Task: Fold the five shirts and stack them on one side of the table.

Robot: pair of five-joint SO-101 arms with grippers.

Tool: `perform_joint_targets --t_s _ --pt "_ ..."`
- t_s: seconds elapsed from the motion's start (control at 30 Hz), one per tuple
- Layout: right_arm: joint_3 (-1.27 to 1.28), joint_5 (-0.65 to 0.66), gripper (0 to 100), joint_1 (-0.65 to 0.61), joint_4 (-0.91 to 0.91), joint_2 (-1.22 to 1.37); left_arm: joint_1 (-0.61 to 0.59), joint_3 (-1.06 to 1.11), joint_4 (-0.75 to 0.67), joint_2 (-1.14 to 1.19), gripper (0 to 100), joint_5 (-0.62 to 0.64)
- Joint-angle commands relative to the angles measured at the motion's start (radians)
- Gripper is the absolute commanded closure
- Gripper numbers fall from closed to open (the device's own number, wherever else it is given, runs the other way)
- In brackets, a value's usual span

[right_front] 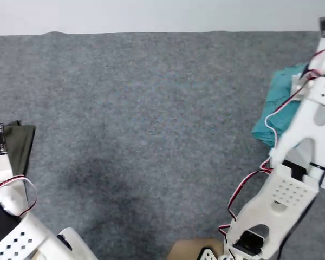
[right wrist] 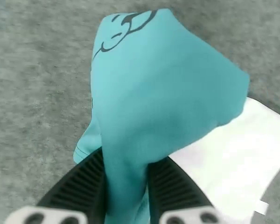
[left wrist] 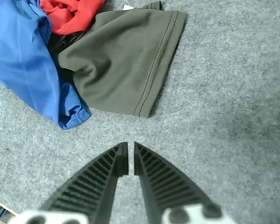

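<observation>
Left side: blue shirt (left wrist: 23, 56), red shirt (left wrist: 70, 14) and olive shirt (left wrist: 126, 65) sit in a loose heap at the table's (right_front: 151, 108) left edge, none folded. My left hand (left wrist: 129, 158) hovers near the olive one, nearly closed, holding nothing. Right side: my right hand (right wrist: 126, 158) is clamped on the teal shirt (right wrist: 163, 88), which hangs over a flat white shirt (right wrist: 238, 154). My estimate: one folded, one in hand, three to go.

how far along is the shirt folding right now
Early. Done: possibly one white garment, lying flat. In hand: the right gripper is shut on the teal shirt, which partly covers it. Left: the olive shirt, blue shirt and red shirt lie bunched beyond the shut, empty left gripper.
</observation>
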Motion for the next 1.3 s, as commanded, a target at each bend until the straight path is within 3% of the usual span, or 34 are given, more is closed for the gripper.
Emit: perform_joint_targets --t_s 0.0,0.83,1.0,1.27 --pt "-0.103 -0.029 98.9 -0.027 0.012 -0.097 0.008 -0.013 -0.003 -0.009 96 -0.009" --pt "-0.173 -0.029 98.9 0.107 0.108 -0.084 0.009 -0.007 -0.011 -0.008 96 -0.011" --pt "-0.064 -0.025 98.9 0.189 0.094 -0.084 0.009 -0.007 -0.011 -0.008 96 -0.011" --pt "0.172 0.015 98.9 0.34 -0.07 -0.068 0.066 -0.007 -0.005 -0.008 96 -0.008"
